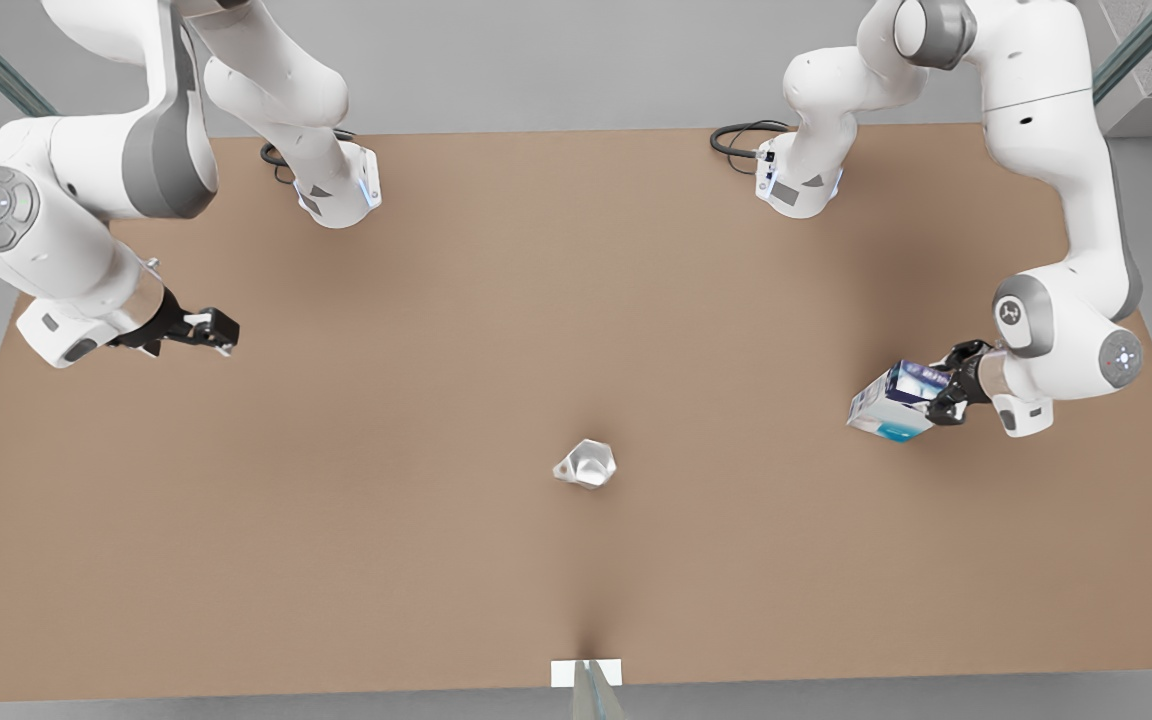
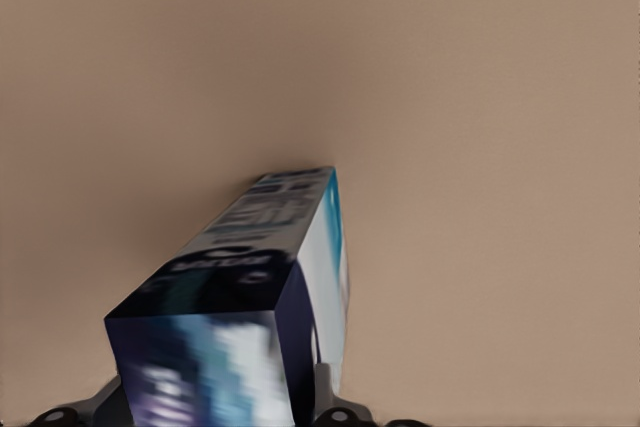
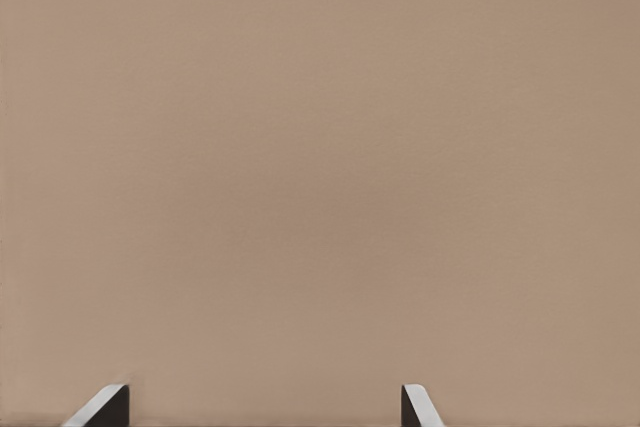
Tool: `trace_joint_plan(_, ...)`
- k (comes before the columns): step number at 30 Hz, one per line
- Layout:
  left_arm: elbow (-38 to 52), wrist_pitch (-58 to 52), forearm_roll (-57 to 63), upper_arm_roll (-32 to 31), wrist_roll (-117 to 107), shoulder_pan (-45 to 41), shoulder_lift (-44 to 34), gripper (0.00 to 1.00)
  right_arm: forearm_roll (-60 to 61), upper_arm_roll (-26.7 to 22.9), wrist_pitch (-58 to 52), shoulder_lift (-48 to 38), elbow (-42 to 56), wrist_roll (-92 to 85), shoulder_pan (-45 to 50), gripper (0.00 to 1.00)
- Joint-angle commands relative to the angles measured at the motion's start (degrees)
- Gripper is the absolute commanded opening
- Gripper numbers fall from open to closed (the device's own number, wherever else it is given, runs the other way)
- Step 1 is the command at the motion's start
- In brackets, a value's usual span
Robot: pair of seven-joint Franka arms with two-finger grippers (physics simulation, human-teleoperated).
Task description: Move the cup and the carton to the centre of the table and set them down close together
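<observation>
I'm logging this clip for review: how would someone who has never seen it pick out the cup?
Start from the large matte light-brown tabletop and look near its middle. There sits a small pale grey, slightly shiny, faceted cup, with no pincer near it. The other small item, a white carton with dark blue and turquoise print, is larger, boxy and held in the left pincer.

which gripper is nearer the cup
Left gripper, holding the carton toward the front view's right of the cup. Right gripper hangs open, farther off.
</observation>
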Motion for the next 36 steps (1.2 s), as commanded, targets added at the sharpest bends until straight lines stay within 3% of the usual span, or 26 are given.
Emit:
trace_joint_plan(1, 0.0, 0.0, 0.02, 0.0, -0.08, 0.0, 0.01, 0.59, 0.0, 0.09, -0.01, 0.01, 0.0, 0.0, -0.66, 1.0)
trace_joint_plan(8, 0.0, -0.09, -0.86, 0.0, -0.08, -0.09, 0.89, 0.59, -0.44, -0.27, -1.68, 0.53, 4.83, -0.53, -1.54, 1.0)
trace_joint_plan(12, 2.89, -8.25, -0.77, -0.35, -0.17, -0.97, -4.38, 0.6, -0.26, -0.09, -2.56, 0.8, 4.66, -0.79, -1.1, 1.0)
trace_joint_plan(14, 4.74, -10.19, -1.3, -6.14, -0.96, -1.05, -5.52, 0.6, -0.26, -0.09, -2.47, 1.15, 4.31, -0.79, -0.92, 1.0)
trace_joint_plan(17, 9.22, -9.4, -4.73, -22.49, -12.29, -1.05, -5.0, 0.61, -1.23, 0.09, -1.68, 0.97, 2.64, -0.44, 0.84, 1.0)
trace_joint_plan(20, 10.11, 0.79, -4.2, -35.33, -29.7, -1.23, -3.5, 0.62, -1.14, 0.09, -1.07, 0.97, 2.2, -0.44, 0.84, 1.0)
trace_joint_plan(22, 10.19, 5.36, -3.94, -35.51, -36.82, -7.82, -2.01, 0.62, -0.97, 0.0, -1.16, 0.97, 2.29, -0.44, 0.22, 1.0)
trace_joint_plan(28, 11.6, 14.59, -1.39, -35.33, -46.05, -16.7, 4.41, 0.65, -0.79, 0.0, -1.42, 1.15, 2.2, -0.44, 0.4, 1.0)
trace_joint_plan(36, 11.6, 18.45, 2.04, -35.24, -46.14, -17.4, 9.33, 0.7, -0.62, 0.0, -1.33, 2.03, 2.29, -0.62, 0.13, 1.0)
